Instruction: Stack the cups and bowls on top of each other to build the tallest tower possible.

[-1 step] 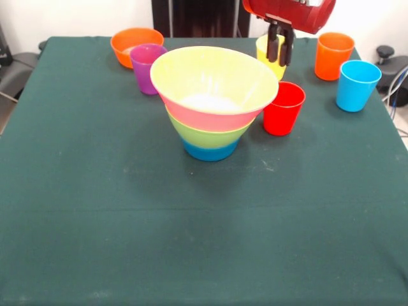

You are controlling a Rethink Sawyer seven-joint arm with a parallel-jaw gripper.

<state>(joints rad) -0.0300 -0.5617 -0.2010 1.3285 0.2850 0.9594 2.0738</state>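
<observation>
1. A small orange bowl (136, 43) and a purple cup (147, 67) sat far left, waiting.
2. The tower (214, 101) stood in the middle, bowls nested.
3. The gripper (280, 57) hung over the yellow cup (268, 56), fingers slightly apart, probably to grab it.
4. Red (284, 108), orange (333, 55) and blue (357, 85) cups waited right.

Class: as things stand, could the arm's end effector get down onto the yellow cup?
Probably yes. The end effector hangs right at the yellow cup, whose open mouth faces up. The red cup and the tower stand nearer the camera, seemingly clear of a downward path.
</observation>
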